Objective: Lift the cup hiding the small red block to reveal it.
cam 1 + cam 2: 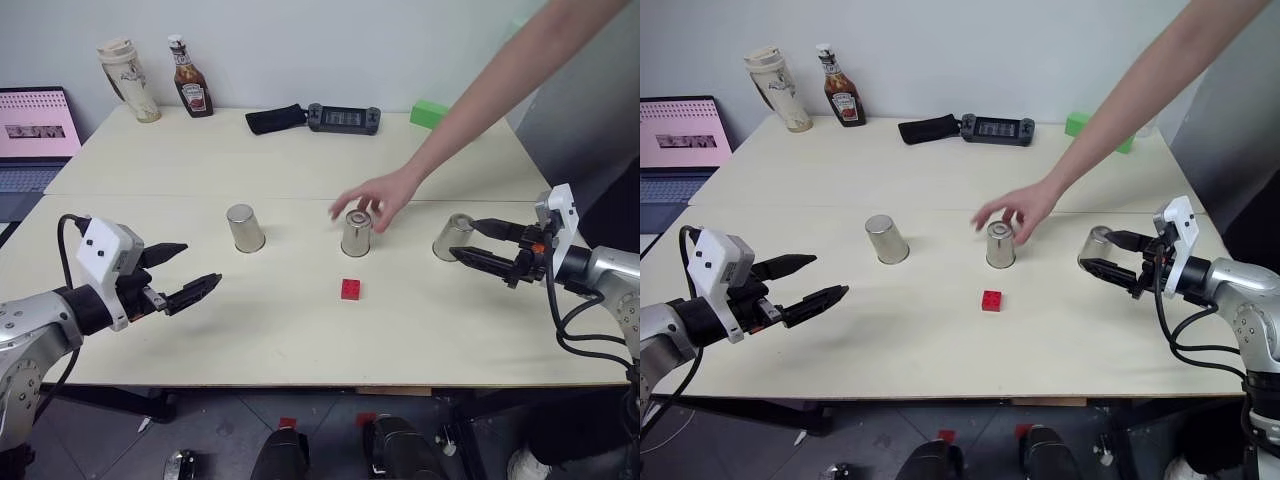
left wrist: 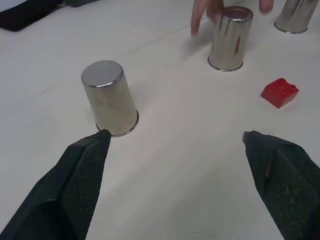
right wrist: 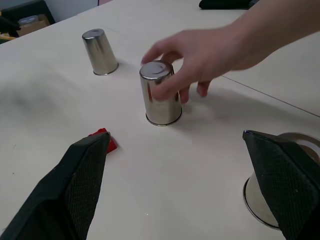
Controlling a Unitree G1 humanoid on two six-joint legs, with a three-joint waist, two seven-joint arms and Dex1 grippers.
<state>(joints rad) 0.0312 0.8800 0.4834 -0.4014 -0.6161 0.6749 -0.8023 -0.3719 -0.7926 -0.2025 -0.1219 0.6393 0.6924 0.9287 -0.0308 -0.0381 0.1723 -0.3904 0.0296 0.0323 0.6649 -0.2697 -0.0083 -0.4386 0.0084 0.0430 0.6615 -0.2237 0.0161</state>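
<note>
A pale wooden table holds three identical upside-down tumblers of shiny silvery polished metal, set in a row. The left tumbler stands alone. A person's hand reaches in from the far right, fingers touching the top of the middle tumbler. The right tumbler stands just in front of the right pincer, whose two black fingers are spread wide apart and hold nothing. The left pincer, also spread apart and empty, hovers near the left tumbler. A small bright red studded plastic brick lies uncovered on the table, just in front of the middle tumbler.
</note>
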